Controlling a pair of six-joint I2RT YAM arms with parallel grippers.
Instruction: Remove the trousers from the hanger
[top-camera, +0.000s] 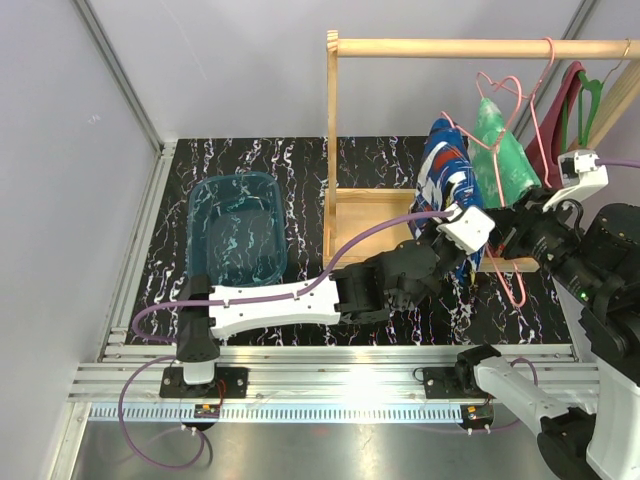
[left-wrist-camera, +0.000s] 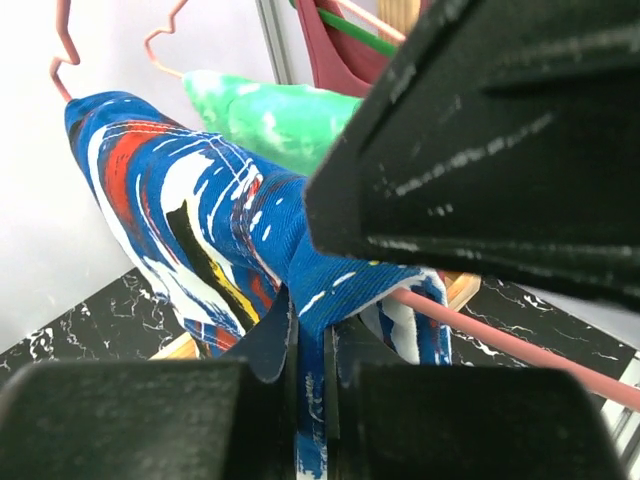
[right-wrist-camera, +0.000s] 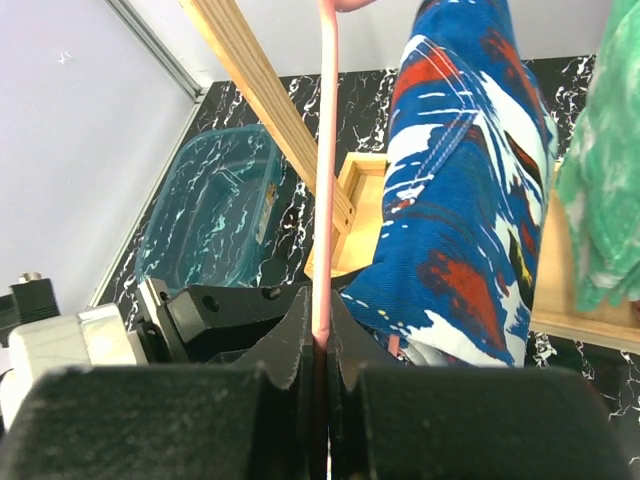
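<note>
The blue trousers (top-camera: 448, 178) with white, red and yellow patches hang on a pink wire hanger (top-camera: 497, 100) that is off the wooden rack (top-camera: 480, 47). The green mottled trousers (top-camera: 502, 155) hang just to their right. My left gripper (top-camera: 468, 258) is shut on a fold of the blue trousers' lower edge; in the left wrist view the cloth (left-wrist-camera: 200, 220) runs down between the jaws of that gripper (left-wrist-camera: 312, 400). My right gripper (top-camera: 500, 242) is shut on the hanger's pink bar (right-wrist-camera: 325, 150), and in the right wrist view that gripper (right-wrist-camera: 321, 350) has the blue trousers (right-wrist-camera: 460, 200) just to its right.
A teal plastic bin (top-camera: 235, 230) stands on the black marbled table left of the rack. The rack's wooden base frame (top-camera: 370, 225) lies under the garments. A maroon sleeveless top (top-camera: 572, 95) hangs at the rod's right end. The left arm stretches across the table's front.
</note>
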